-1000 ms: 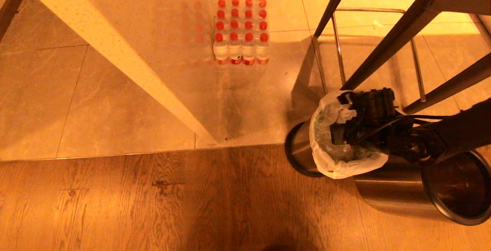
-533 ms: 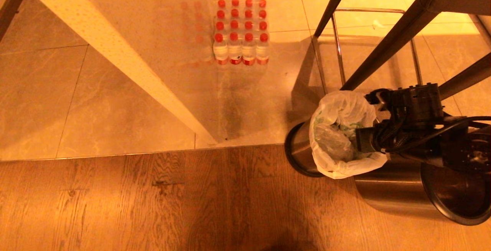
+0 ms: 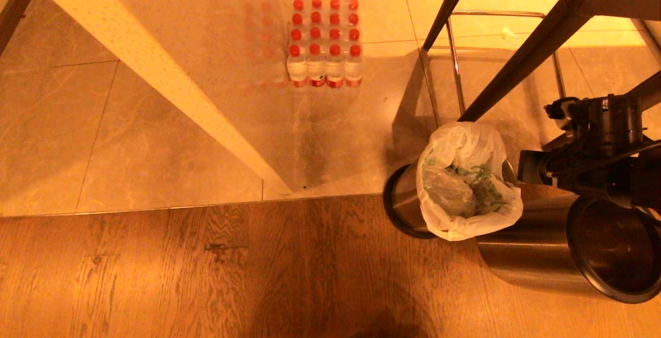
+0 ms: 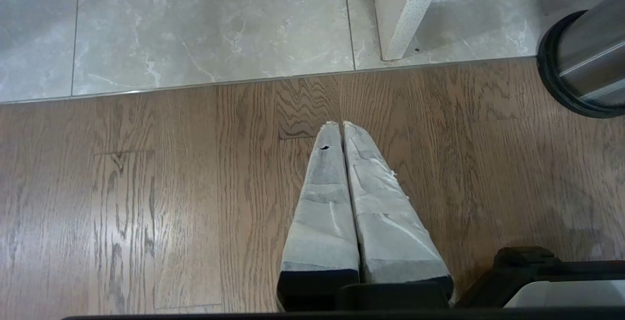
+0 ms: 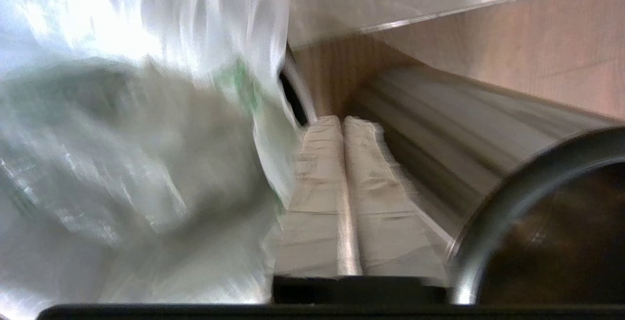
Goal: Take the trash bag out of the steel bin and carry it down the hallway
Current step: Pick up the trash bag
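The trash bag (image 3: pixel 454 144), thin white plastic with green print, lines the steel bin (image 3: pixel 405 193) at the edge of the wood floor, its mouth open and crumpled waste inside. My right arm (image 3: pixel 599 137) hangs to the right of the bin, apart from the bag. In the right wrist view the right gripper (image 5: pixel 341 120) points down between the trash bag (image 5: pixel 122 139) and a second bin, with a narrow gap between its fingers and nothing in it. My left gripper (image 4: pixel 340 123) is shut and empty over the wood floor, with the steel bin's base (image 4: pixel 581 80) to one side.
A second, unlined steel bin (image 3: pixel 526 255) stands right beside the lined one. Dark chair legs (image 3: pixel 516 69) and a chrome frame (image 3: pixel 454 69) rise behind the bins. A pack of red-capped bottles (image 3: pixel 325 44) stands on the marbled tiles by an off-white wall corner (image 3: pixel 155 80).
My right gripper has come up out of the bag's mouth and moved right, away from the bin. The bag stays in the bin with its rim spread open.
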`<state>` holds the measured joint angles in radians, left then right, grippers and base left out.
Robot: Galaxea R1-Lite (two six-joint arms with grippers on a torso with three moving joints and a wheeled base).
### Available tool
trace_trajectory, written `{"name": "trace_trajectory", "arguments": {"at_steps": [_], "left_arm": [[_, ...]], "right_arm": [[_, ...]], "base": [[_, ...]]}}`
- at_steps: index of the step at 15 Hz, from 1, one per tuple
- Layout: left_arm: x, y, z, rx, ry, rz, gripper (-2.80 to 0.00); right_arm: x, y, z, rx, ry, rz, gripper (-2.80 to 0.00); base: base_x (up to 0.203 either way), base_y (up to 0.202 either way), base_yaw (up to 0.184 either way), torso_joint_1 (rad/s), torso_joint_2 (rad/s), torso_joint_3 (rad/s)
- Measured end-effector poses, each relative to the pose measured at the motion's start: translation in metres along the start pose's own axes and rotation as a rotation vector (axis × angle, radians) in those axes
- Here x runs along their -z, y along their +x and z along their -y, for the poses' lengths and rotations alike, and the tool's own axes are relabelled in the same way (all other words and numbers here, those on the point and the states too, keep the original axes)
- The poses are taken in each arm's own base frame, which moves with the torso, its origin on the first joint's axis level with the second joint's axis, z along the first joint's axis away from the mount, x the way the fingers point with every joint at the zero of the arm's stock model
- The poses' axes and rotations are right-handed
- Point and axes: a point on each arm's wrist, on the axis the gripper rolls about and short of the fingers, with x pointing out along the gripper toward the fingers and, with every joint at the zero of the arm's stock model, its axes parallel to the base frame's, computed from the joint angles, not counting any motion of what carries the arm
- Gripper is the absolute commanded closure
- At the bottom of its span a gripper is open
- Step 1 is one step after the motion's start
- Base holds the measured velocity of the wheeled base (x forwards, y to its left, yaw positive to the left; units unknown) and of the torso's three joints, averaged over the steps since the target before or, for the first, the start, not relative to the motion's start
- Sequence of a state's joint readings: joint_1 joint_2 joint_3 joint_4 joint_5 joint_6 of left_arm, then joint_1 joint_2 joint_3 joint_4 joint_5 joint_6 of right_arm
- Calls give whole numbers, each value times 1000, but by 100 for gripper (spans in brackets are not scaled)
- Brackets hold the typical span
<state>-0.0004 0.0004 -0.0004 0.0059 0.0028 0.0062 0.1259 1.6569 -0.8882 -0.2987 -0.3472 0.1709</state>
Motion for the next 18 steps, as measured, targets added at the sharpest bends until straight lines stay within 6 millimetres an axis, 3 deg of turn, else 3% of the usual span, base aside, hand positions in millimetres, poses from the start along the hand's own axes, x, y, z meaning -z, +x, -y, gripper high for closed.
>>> {"name": "trace_trajectory", "arguments": {"at_steps": [9,13,18], "left_arm": [[0,0,0,0,-1,0,0],[0,0,0,1,0,0,0],[0,0,0,0,0,-1,0]], "right_arm": [[-16,29,8,-119,544,-36,-280],[-22,28,20,-168,680,-51,-280],[-23,33,18,-296,806,-129,-280]], "base": [[0,0,0,0,0,0],[0,0,0,0,0,0],[0,0,0,0,0,0]]}}
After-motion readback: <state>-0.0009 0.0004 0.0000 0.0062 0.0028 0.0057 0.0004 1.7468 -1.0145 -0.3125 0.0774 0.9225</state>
